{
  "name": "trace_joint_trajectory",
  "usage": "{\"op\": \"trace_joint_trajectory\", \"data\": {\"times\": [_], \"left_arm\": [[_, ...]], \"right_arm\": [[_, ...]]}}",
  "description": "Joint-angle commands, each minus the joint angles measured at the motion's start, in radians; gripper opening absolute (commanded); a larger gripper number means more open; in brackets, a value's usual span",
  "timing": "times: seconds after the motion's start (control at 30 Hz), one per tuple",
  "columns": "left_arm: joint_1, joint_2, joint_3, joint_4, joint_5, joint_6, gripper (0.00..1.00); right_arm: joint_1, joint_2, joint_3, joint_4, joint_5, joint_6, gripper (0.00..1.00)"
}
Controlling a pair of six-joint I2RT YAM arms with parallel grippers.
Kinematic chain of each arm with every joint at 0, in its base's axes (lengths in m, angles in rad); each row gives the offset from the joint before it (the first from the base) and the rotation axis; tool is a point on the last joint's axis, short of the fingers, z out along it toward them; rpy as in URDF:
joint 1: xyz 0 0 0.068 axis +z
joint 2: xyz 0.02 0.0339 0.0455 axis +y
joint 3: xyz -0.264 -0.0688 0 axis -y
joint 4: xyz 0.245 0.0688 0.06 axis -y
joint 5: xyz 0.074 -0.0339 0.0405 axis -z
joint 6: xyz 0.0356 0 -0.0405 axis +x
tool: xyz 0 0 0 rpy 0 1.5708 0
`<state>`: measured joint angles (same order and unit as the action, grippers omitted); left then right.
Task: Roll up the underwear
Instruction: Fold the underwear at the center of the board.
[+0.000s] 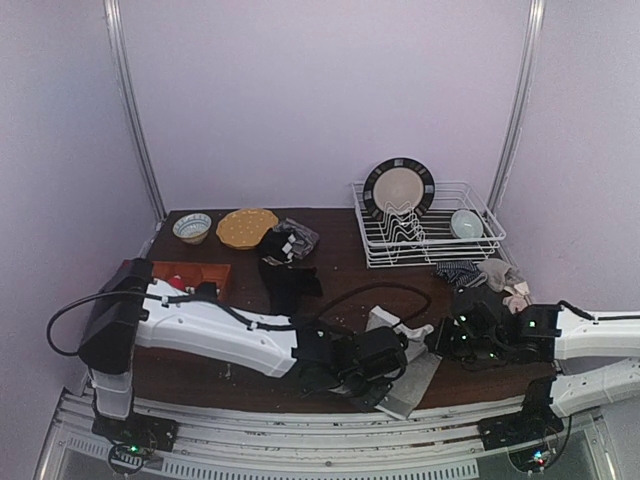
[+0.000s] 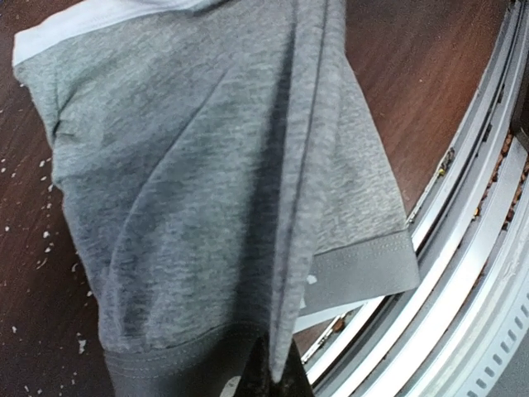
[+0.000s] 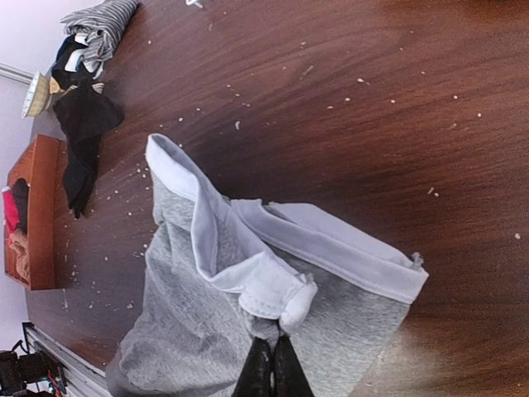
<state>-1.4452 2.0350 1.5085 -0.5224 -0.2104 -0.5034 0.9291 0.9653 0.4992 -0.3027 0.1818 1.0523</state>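
Note:
The light grey underwear [image 1: 415,375] with a white waistband lies at the table's near edge, half lifted and creased. My left gripper [image 1: 385,385] is shut on a raised fold at its leg hem [image 2: 277,376]; the grey cloth [image 2: 182,190] fills the left wrist view. My right gripper [image 1: 432,340] is shut on the bunched white waistband [image 3: 277,310], with the grey cloth [image 3: 190,331] spread below it. A black garment [image 1: 288,285] lies mid-table and shows in the right wrist view [image 3: 83,132]. A pale tan cloth [image 1: 505,275] lies at the right.
A wire dish rack [image 1: 430,240] with a plate [image 1: 398,188] and a bowl [image 1: 465,223] stands back right. A yellow dish [image 1: 246,228], a small bowl [image 1: 192,227] and an orange box [image 1: 195,272] stand back left. Striped cloth [image 1: 295,240] lies beside them. The metal rail [image 2: 463,273] runs under the underwear's hem.

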Motion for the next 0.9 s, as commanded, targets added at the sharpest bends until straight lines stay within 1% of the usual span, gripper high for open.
{"op": "trace_joint_trajectory", "data": {"times": [0.0,0.17,0.33,0.47,0.5,0.53,0.57,0.6,0.67,0.7,0.73,0.77,0.8,0.83,0.87], "left_arm": [[-0.023,0.065,0.056,-0.038,0.078,0.048,0.00],[-0.029,0.083,0.069,-0.026,0.096,0.063,0.00],[-0.029,0.131,0.108,-0.019,0.145,0.088,0.00],[-0.030,0.166,0.141,-0.021,0.183,0.106,0.00],[-0.032,0.163,0.140,-0.021,0.185,0.110,0.10],[-0.034,0.154,0.134,-0.021,0.178,0.111,0.26],[-0.037,0.137,0.125,-0.020,0.162,0.110,0.40],[-0.040,0.114,0.110,-0.017,0.147,0.111,0.50],[-0.043,0.052,0.059,0.000,0.127,0.111,0.64],[-0.043,0.018,0.032,0.009,0.117,0.109,0.76],[-0.042,-0.020,0.006,0.015,0.106,0.108,0.93],[-0.042,-0.061,-0.020,0.020,0.097,0.105,0.97],[-0.042,-0.102,-0.051,0.025,0.084,0.103,0.98],[-0.040,-0.145,-0.085,0.033,0.065,0.096,0.98],[-0.038,-0.199,-0.127,0.056,0.041,0.086,0.98]], "right_arm": [[-0.018,-0.033,-0.047,-0.086,0.082,0.026,0.00],[-0.017,-0.065,-0.086,-0.099,0.068,0.049,0.00],[-0.018,-0.110,-0.133,-0.120,0.078,0.074,0.00],[-0.016,-0.092,-0.156,-0.099,0.061,0.082,0.00],[-0.018,-0.081,-0.153,-0.094,0.049,0.076,0.11],[-0.017,-0.075,-0.143,-0.097,0.040,0.068,0.25],[-0.018,-0.075,-0.129,-0.112,0.030,0.060,0.36],[-0.016,-0.081,-0.115,-0.127,0.029,0.053,0.44],[-0.009,-0.114,-0.086,-0.162,0.037,0.037,0.53],[-0.007,-0.139,-0.074,-0.178,0.044,0.032,0.56],[-0.006,-0.161,-0.062,-0.200,0.051,0.029,0.59],[-0.005,-0.179,-0.050,-0.213,0.057,0.023,0.60],[-0.004,-0.191,-0.040,-0.215,0.055,0.013,0.61],[-0.003,-0.193,-0.032,-0.206,0.044,0.000,0.58],[-0.001,-0.183,-0.028,-0.179,0.020,-0.016,0.53]]}}
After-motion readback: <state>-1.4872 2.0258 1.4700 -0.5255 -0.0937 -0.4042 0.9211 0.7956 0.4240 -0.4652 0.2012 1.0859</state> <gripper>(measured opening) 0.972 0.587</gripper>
